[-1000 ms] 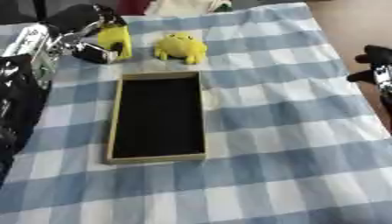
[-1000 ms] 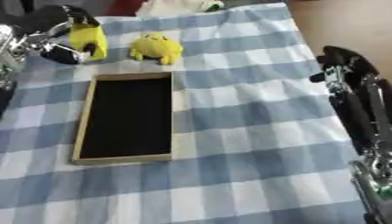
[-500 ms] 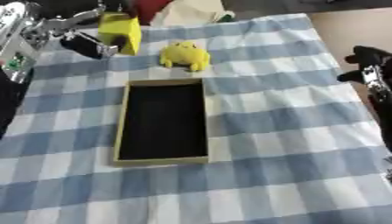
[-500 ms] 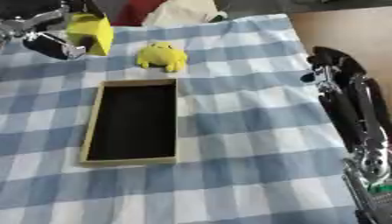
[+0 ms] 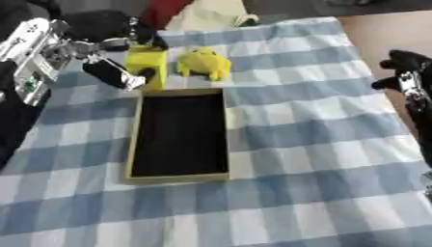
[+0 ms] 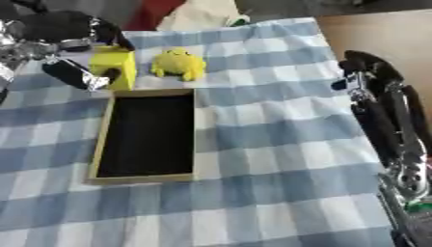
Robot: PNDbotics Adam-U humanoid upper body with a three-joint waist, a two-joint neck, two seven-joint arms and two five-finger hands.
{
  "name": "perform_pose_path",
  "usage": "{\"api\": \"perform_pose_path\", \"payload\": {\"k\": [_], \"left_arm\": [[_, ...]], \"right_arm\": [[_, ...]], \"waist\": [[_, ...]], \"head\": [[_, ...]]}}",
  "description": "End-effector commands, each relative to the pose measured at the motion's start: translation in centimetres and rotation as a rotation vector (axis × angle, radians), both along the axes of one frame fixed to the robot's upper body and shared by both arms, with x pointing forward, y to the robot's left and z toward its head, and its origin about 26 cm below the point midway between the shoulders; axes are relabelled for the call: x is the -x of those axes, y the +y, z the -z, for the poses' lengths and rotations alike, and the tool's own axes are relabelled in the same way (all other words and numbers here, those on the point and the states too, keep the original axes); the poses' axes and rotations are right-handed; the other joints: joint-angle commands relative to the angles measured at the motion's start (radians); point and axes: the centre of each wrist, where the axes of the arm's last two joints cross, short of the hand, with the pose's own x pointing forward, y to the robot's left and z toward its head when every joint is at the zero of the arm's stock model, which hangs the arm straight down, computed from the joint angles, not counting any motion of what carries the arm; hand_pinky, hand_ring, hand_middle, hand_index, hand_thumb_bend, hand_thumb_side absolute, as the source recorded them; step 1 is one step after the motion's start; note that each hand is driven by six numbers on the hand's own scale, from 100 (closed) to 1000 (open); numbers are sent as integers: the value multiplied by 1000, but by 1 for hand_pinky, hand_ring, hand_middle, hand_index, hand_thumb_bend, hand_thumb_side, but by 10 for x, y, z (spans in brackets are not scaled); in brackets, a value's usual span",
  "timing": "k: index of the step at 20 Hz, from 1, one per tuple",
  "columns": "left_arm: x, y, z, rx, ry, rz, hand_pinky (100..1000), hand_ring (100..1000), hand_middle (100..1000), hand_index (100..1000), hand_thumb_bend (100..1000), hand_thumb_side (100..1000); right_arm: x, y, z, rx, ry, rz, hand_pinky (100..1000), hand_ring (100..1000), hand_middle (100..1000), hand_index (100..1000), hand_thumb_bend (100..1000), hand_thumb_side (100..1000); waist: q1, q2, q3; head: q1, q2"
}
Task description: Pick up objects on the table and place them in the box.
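Since half a second ago the left hand (image 5: 101, 58) has carried the yellow block (image 5: 146, 65) toward the box (image 5: 135, 144), so the block now sits just beyond the box's far rim, where before it was held farther back. Its fingers and thumb are curled round the block, a dark finger lying across the block's lower left side and others over its top. Whether the block touches the cloth cannot be told.

Just to the right of the block sits a yellow plush toy (image 5: 203, 62), close beside it and near the box's far right corner, resting on the blue-and-white checked tablecloth (image 5: 312, 120). The box is a long shallow tray with a tan rim and a black inside, with nothing in it.

At the right edge the right hand (image 6: 369, 72) hangs over the cloth's border, well apart from the box, fingers relaxed and holding nothing.
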Motion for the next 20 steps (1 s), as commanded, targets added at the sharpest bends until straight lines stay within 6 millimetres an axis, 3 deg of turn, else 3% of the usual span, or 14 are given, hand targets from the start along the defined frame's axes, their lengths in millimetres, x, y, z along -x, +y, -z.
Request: {"api": "perform_pose_path", "payload": {"k": [1,7,9,11,15,17,18,20], "left_arm": [[-1,-3,-2,-34,-3,5,744,543,479,868,100,516],[-4,-6,16,-85,31,1,740,575,511,882,108,607],[-4,-5,18,-95,30,0,778,701,657,905,180,700],[-4,-3,17,-94,22,0,818,771,759,921,238,807],[0,7,9,-49,-6,1,858,823,824,938,276,946],[4,13,3,-3,-22,6,864,823,827,942,258,981],[8,16,-2,24,-30,10,864,819,826,943,240,985],[16,22,-9,94,-41,24,862,803,807,942,169,970]], "right_arm": [[3,-2,-8,16,-27,0,801,623,719,829,100,802],[3,-1,-7,14,-26,-2,801,624,719,829,100,806],[3,-2,-7,14,-25,0,801,624,719,829,100,807],[3,-2,-7,15,-25,-1,801,624,719,829,100,807],[2,-2,-10,27,-31,-3,802,625,718,831,100,802],[2,-3,-13,52,-37,-9,802,626,720,833,100,795],[1,-4,-16,73,-43,-14,803,627,720,834,100,841],[-1,-7,-25,127,-60,-24,804,629,724,837,100,777]], "waist": [[-4,-22,-1],[-5,-19,-3],[-6,-18,-2],[-7,-18,-1],[-9,-18,4],[-10,-18,8],[-12,-18,12],[-16,-18,18]], "head": [[-2,2],[-3,4],[-4,5],[-4,4],[-6,2],[-8,1],[-9,0],[-11,-1]]}}
